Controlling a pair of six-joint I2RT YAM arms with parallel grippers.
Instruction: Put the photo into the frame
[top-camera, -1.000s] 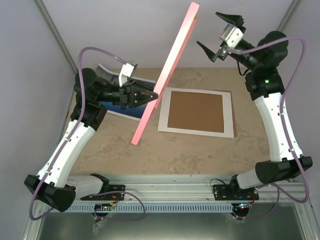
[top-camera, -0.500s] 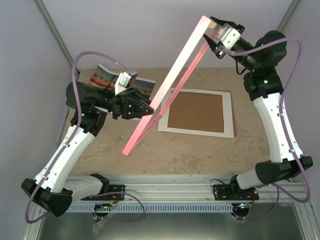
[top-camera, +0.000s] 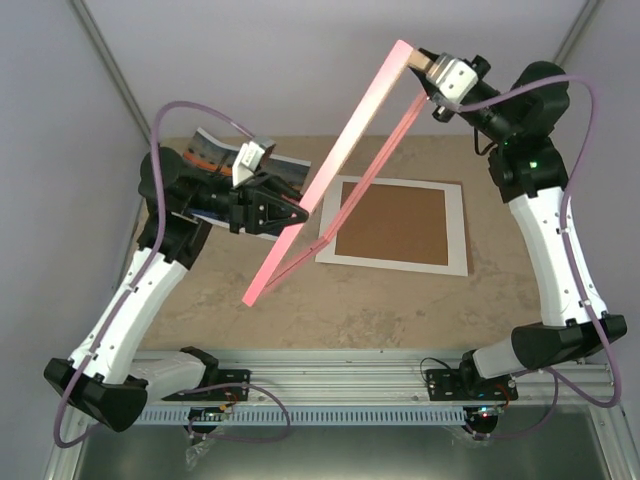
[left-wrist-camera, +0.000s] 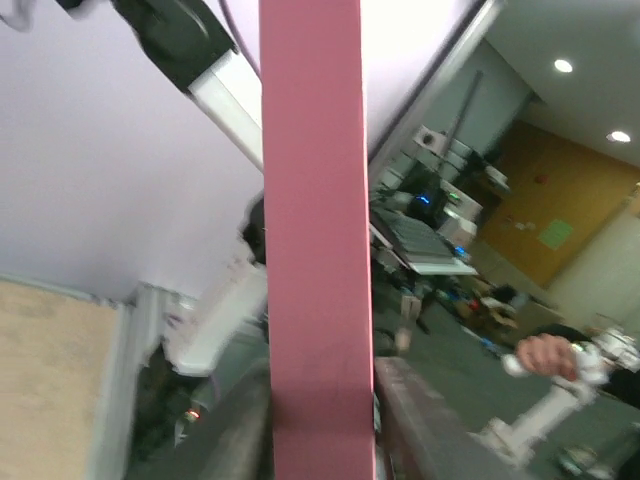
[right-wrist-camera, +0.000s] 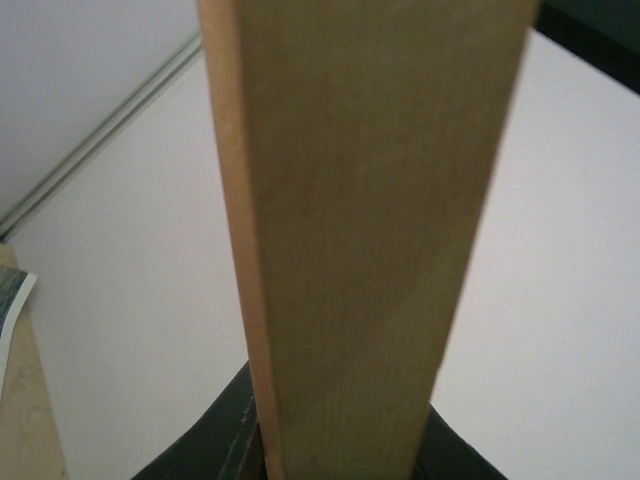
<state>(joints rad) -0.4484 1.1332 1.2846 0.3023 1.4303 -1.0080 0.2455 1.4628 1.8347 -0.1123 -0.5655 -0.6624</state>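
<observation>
The left gripper (top-camera: 300, 213) clamps the frame (top-camera: 345, 150) midway; the right gripper (top-camera: 425, 72), its top.

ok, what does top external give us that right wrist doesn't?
Only top external: the left gripper clamped low on the frame, the right gripper at its top corner, the brown board lying flat. Only right wrist: the frame's tan back close up, between its dark fingers. Both: the frame; and the photo, just a likely corner at right wrist's left edge.
</observation>
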